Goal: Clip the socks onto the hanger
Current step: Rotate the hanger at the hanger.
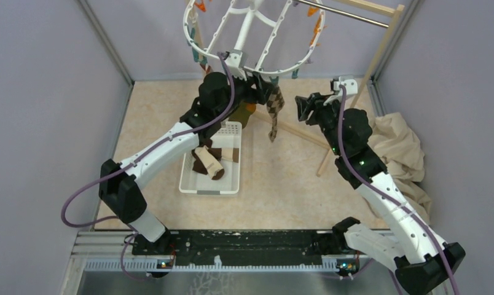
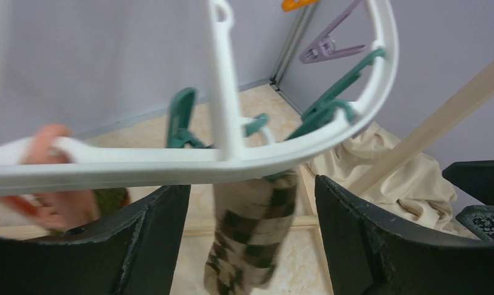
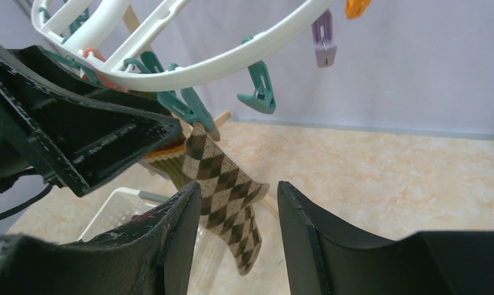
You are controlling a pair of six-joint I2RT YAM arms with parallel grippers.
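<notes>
Black fingers [image 2: 152,239] of the left gripper [image 2: 250,184] fill the bottom of the left wrist view. They stand wide with nothing pinched, and the argyle sock [image 2: 250,239] hangs in the gap between them, a little beyond and clear of both as far as the blurred view tells. Its cuff is at the top, caught in a teal peg [image 3: 192,110] under the near rim of the white hanger [image 3: 232,58]. Its long axis runs down toward the counter [image 1: 281,178] with the toe end lowest, and in the right wrist view the foot slants down to the right. On the right gripper [image 3: 238,185] the fingers [image 3: 306,246] are likewise apart and empty, pointed at the same sock from the side, near it but not touching. A green-orange striped sock [image 3: 164,153] shows partly behind the left gripper's body, just beside the argyle one. More brown and cream socks [image 1: 207,161] lie in a white basket [image 1: 189,184] on the counter under the left arm. A beige cloth [image 1: 398,144] is heaped by the right wall.
</notes>
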